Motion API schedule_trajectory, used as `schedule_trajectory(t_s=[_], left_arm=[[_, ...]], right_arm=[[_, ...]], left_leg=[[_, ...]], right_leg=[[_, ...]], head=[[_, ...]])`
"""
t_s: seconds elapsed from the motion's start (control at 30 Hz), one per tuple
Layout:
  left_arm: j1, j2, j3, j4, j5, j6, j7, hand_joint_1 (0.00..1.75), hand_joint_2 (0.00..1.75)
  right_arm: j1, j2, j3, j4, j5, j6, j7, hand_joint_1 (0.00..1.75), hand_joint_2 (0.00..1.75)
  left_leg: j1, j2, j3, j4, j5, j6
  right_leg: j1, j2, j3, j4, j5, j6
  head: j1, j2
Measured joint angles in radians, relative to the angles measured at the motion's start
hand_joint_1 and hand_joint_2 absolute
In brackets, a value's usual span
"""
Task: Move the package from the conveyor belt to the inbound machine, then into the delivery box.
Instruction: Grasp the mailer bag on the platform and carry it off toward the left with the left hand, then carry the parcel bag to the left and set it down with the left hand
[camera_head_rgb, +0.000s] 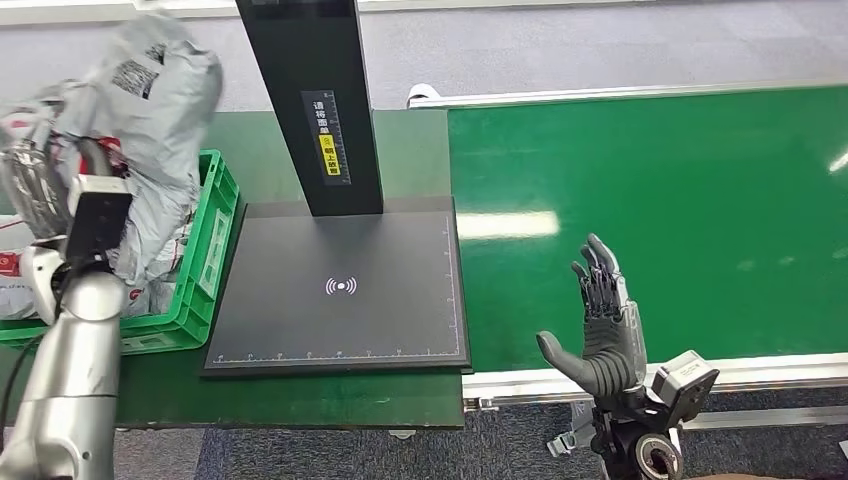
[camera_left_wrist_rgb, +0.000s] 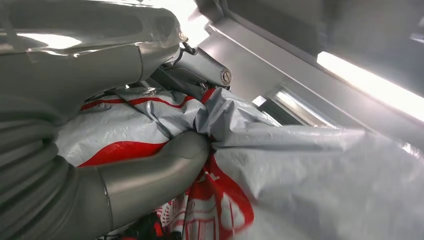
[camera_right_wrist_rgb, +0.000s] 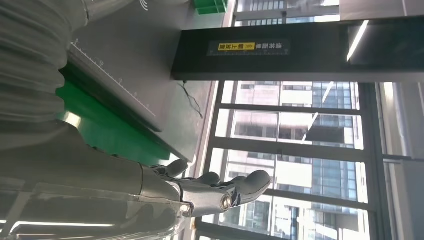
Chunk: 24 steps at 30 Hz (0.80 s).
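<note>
A crumpled grey package with red and white print hangs over the green delivery box at the left. My left hand grips it; in the left wrist view its thumb presses into the grey and red plastic of the package. The package is held in the air above the box. My right hand stands open, fingers spread and pointing up, above the near edge of the green conveyor belt. It holds nothing, as the right wrist view of the right hand confirms.
The inbound machine's black scan plate lies between box and belt, its black post rising at the back. More red and white packaging lies in the box. The belt's metal rail runs along the front.
</note>
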Motion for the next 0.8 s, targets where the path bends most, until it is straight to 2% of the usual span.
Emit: schedule_trajectory(t_s=[0.1,0.33,0.57,0.7,0.8], left_arm=[[-0.054,0.037,0.053,0.093,-0.022,0.018,-0.002,1.75,1.75],[-0.161,0.131,0.101,0.383,-0.244,0.140,0.110,1.75,1.75],[-0.200,0.204,0.131,0.614,-0.313,0.167,0.149,1.75,1.75],[-0.206,0.226,0.139,0.680,-0.345,0.165,0.182,0.00,1.75],[-0.205,0.233,0.146,0.714,-0.375,0.164,0.195,0.00,1.75]], right_arm=[[0.003,0.002,-0.010,-0.006,0.001,0.000,0.001,0.00,1.75],[0.011,0.007,-0.018,-0.016,0.003,0.000,0.002,0.00,1.75],[0.013,0.007,-0.020,-0.023,0.003,0.000,-0.001,0.00,1.75],[0.010,0.007,-0.020,-0.023,0.003,0.002,-0.001,0.00,1.75],[0.003,0.007,-0.020,-0.021,0.003,0.004,-0.001,0.00,1.75]], left_leg=[[0.000,0.001,0.000,0.000,0.000,0.000],[0.000,0.002,-0.001,0.000,0.000,0.000],[0.000,0.002,-0.001,0.000,0.000,0.000],[0.000,0.002,-0.002,0.000,0.000,0.000],[0.000,0.001,-0.002,0.000,0.000,0.000]], right_leg=[[0.000,0.001,0.000,0.000,0.000,0.000],[0.000,0.002,-0.001,0.000,0.000,0.000],[0.000,0.002,-0.002,0.000,0.000,0.000],[0.000,0.002,-0.002,0.000,0.000,0.000],[0.000,0.002,-0.002,0.000,0.000,0.000]], head=[[0.000,0.000],[0.000,0.000],[0.000,0.000],[0.000,0.000],[0.000,0.000]])
